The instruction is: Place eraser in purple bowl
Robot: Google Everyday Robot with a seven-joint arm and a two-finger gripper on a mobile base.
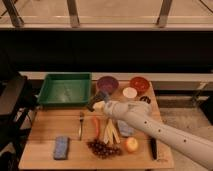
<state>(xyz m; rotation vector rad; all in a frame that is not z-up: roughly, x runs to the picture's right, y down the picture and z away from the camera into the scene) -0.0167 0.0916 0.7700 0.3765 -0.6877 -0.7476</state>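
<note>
Camera view: The gripper (96, 101) sits over the wooden table (45, 130), just right of the green tray (65, 90), at the end of the white arm (155, 131) that enters from 4 o'clock. A dark block at the gripper's tip may be the eraser, but this cannot be confirmed, and the finger state cannot be told. A black oblong object (153, 148) lies near the table's right edge, long axis running 12 to 6 o'clock. The purple bowl (107, 84) stands at roughly 1 o'clock from the gripper, close by, with the red bowl (139, 84) further right. Judged requirement: a short advance toward 1 o'clock brings the gripper above the bowl.
</note>
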